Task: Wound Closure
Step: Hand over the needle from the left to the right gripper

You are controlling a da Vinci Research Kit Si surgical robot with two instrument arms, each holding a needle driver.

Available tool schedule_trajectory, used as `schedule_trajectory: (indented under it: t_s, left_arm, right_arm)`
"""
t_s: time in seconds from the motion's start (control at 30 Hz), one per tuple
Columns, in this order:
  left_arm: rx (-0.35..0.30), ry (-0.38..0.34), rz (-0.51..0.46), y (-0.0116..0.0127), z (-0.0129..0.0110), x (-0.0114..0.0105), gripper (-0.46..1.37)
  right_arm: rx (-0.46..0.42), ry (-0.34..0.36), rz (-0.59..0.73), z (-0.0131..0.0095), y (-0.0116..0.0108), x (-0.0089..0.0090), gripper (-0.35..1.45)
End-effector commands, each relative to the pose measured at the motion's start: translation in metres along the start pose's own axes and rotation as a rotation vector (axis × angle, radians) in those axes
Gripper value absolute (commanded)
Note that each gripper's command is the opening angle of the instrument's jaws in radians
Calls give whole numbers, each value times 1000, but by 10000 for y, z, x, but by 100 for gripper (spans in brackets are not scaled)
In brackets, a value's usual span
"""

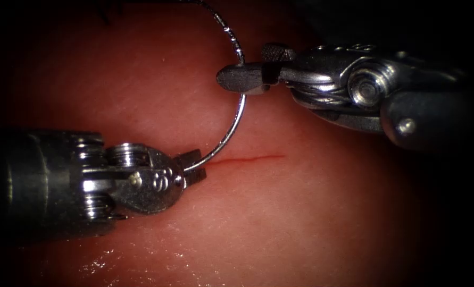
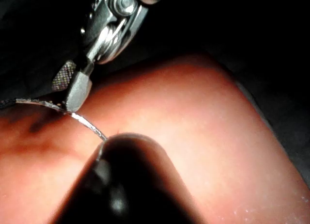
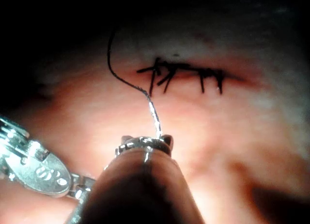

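The needle (image 1: 231, 125) is held at one end above the tissue (image 1: 311, 223), not in it. The jaws of the left tool (image 1: 193, 167) are clenched on one end, just at the left end of the cut (image 1: 250, 158). The jaws of the right tool (image 1: 242, 78) are open at the needle near its far end, where the thread (image 1: 223, 21) is joined. The needle is judged stiff, light and slippery; it is best taken on the body of the curve, not at the point. In the right wrist view, finished stitches (image 3: 186, 73) are seen far behind the needle. In the left wrist view, the needle (image 2: 87, 124) is seen clear of the tissue surface.
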Motion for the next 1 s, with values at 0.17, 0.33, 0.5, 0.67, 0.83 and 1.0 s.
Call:
schedule_trajectory:
  t_s: [0.17,0.33,0.5,0.67,0.83,1.0]
  left_arm:
    - [10,5,7,-1,-6,3,-35]
    - [19,11,13,0,-9,5,-35]
    - [27,10,22,7,-14,6,-35]
    - [33,11,32,8,-13,9,-35]
    - [36,11,28,9,-14,10,-35]
    - [39,8,31,9,-14,10,-35]
  right_arm:
    - [-9,4,-4,3,0,-7,72]
    - [-16,0,-8,8,1,-14,72]
    - [-25,6,-6,11,2,-17,72]
    - [-30,8,-3,13,3,-15,71]
    - [-37,12,-3,15,3,-17,70]
    - [-48,18,-1,19,2,-19,63]
